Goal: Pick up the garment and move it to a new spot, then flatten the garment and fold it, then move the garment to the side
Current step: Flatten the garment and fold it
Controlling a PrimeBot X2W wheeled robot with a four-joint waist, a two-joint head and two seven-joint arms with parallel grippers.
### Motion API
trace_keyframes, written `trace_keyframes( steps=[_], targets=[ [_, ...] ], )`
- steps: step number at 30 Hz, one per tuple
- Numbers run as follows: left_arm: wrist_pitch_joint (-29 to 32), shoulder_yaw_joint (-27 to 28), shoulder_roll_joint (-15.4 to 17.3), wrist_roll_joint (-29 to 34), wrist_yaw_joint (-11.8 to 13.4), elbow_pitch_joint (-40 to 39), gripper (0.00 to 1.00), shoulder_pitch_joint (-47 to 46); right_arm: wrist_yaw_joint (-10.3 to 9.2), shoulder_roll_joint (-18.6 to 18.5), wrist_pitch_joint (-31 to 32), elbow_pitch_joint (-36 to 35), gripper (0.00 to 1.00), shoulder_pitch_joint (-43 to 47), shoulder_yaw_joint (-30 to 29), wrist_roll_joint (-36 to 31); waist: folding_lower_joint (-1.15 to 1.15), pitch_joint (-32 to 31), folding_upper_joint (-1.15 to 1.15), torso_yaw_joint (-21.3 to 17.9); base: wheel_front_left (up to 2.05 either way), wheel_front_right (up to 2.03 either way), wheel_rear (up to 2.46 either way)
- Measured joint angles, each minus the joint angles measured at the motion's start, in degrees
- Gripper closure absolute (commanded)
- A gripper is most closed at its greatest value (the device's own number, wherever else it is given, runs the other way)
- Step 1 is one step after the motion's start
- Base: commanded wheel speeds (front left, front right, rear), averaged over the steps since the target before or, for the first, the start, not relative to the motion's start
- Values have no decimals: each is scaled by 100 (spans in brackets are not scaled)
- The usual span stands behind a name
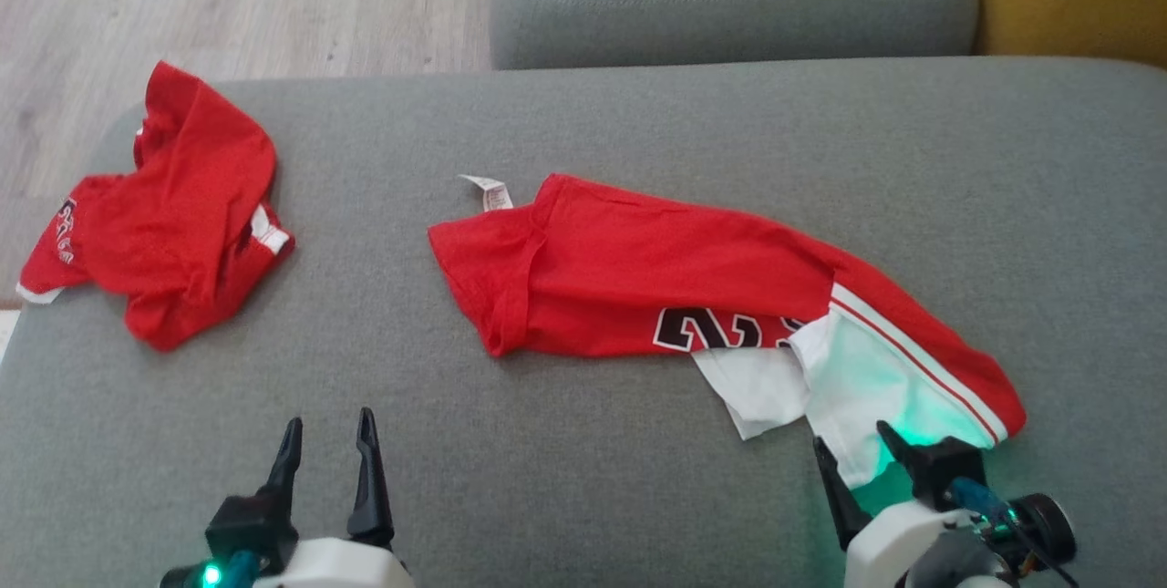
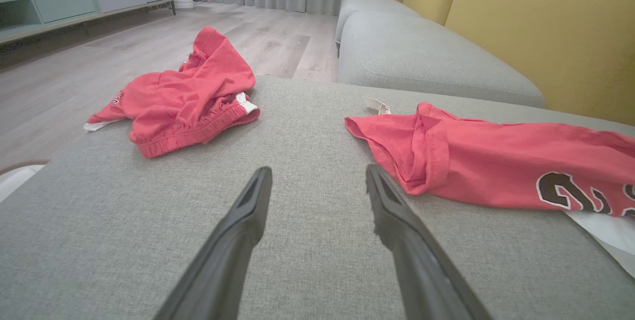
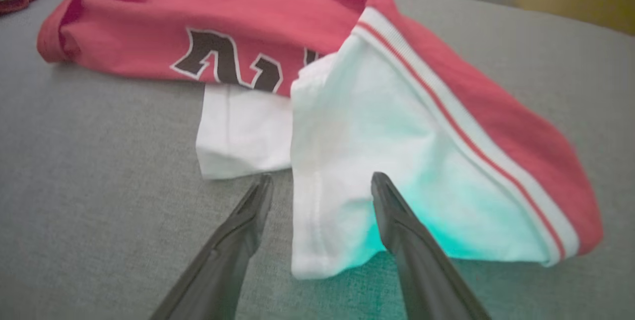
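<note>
Head view: the wide grey fabric sofa seat carries your long red jersey with black numerals and white sleeves, lying rumpled from its middle to its right.
A crumpled red garment with white trim sits well apart at the far left. Your right hand is released, one finger over the near white sleeve, the other over bare cushion. Your left hand is released too, empty. A small white label pokes out beside the jersey's left end.

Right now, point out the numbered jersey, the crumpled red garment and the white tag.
numbered jersey (image 1: 638, 260), head view, red body above the number.
crumpled red garment (image 1: 182, 205), head view, middle of the heap.
white tag (image 1: 495, 195), head view, its printed end.
</note>
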Motion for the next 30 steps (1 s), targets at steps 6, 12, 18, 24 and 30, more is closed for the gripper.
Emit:
trace_keyframes(
  steps=[6, 12, 18, 24, 30],
  targets=[
    [0, 20, -18, 49, -18, 1, 0, -70, 0, -5, 415, 151, 0, -231, -26, -214, 0, 206, 0, 63, 0, 0, 0],
    [0, 46, -30, 51, -67, 11, 0, -247, 0, -33, 889, 319, 0, -360, 148, -259, 0, 331, 0, 48, 0, 0, 0],
    [0, 71, -36, 51, -71, 36, 0, -256, 0, -190, 1113, 137, 100, -420, 73, -254, 0, 319, 0, -9, 0, 0, 0],
    [0, 131, -38, 48, -68, 37, 0, -257, 0, -555, 1435, -978, 100, -470, -27, -126, 0, 280, 0, -124, 0, 0, 0],
    [0, 40, -41, -20, -65, 38, 0, -286, 0, -1266, 2028, -2089, 100, -1577, -37, 133, 0, 286, 0, -195, 0, 0, 0]
  ],
)
